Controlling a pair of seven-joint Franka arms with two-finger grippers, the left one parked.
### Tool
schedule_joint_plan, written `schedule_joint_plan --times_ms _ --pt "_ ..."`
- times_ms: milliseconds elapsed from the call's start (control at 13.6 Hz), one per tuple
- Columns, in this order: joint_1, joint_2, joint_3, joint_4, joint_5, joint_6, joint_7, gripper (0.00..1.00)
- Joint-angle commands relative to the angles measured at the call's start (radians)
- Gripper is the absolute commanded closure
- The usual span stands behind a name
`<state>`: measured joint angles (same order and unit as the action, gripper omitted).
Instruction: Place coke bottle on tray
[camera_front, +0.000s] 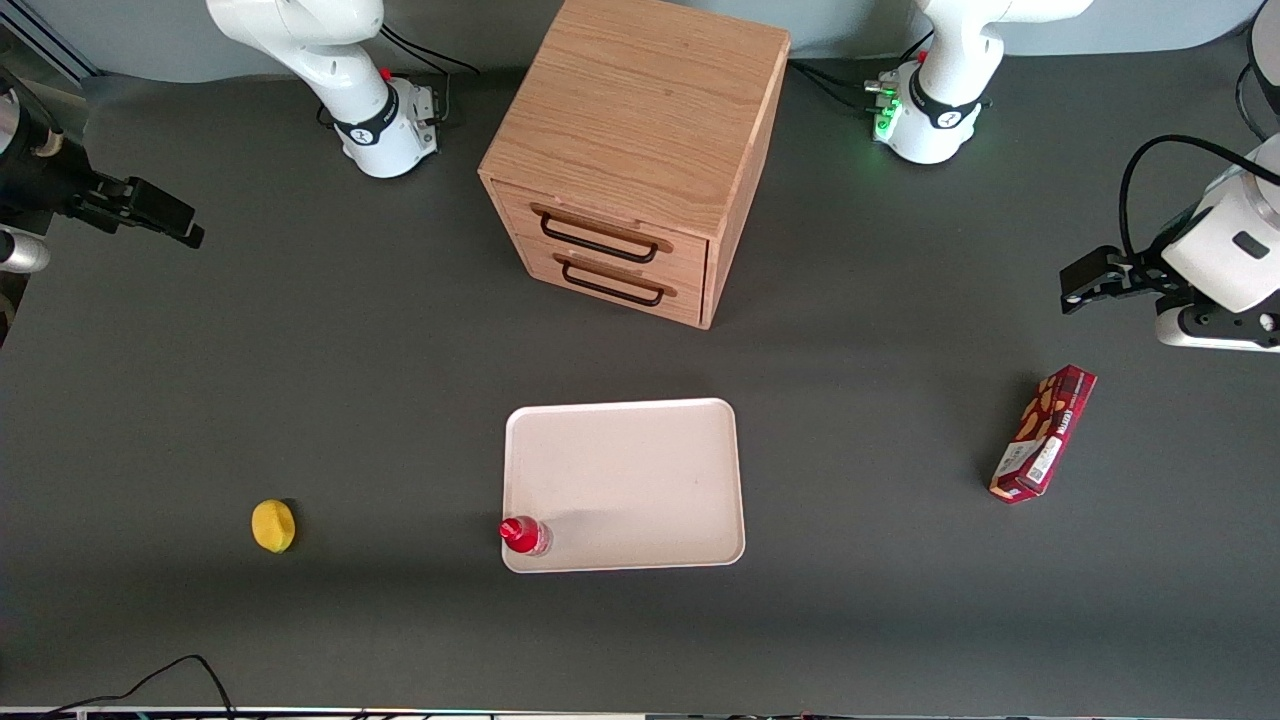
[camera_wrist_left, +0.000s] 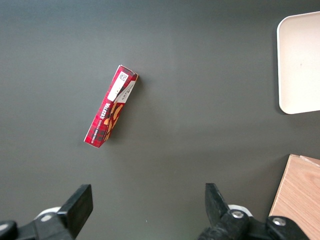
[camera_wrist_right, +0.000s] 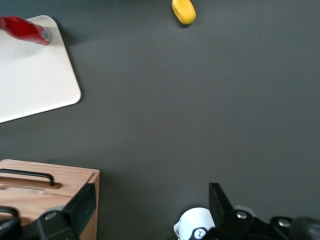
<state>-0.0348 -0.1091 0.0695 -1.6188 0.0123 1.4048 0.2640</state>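
**Bottle already standing on the tray, arm pulled well away**

Your working gripper (camera_front: 170, 222) hangs at the working arm's end of the dark table (camera_front: 300, 400), high above the surface and well apart from everything on it. Its jaws are released: in the right wrist view the gripper (camera_wrist_right: 150, 210) shows both fingers spread wide with only bare table between them, holding nothing.

Next along, nearer the front camera, a small yellow lemon-like object (camera_front: 273, 525) lies alone on the table. It has no part in this task.

Then comes the coke bottle (camera_front: 524, 535). It stands upright inside the tray (camera_front: 640, 470), in the corner nearest the front camera and toward the working arm's end, very close to the rim. The right wrist view confirms the coke bottle (camera_wrist_right: 25, 29) rests on the tray (camera_wrist_right: 35, 85), not on the table.

Farther from the camera than the tray sits a wooden drawer cabinet (camera_front: 640, 150), both drawers closed. Toward the parked arm's end lies a dark-red snack box (camera_front: 1042, 432).

As a judgement, the placing looks done and you are at the retreat stage. The next move calls for little: hold the arm clear, and avoid sweeping low past the tray corner, since the bottle sits close to the edge.
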Motion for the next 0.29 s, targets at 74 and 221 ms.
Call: schedule_joint_plan --times_ms 74,221 --pt "0.009 -0.175 -0.013 -0.277 0.023 0.120 -0.028 0.00" --pt "0.007 -0.147 -0.014 -0.224 0.023 0.091 -0.014 0.00"
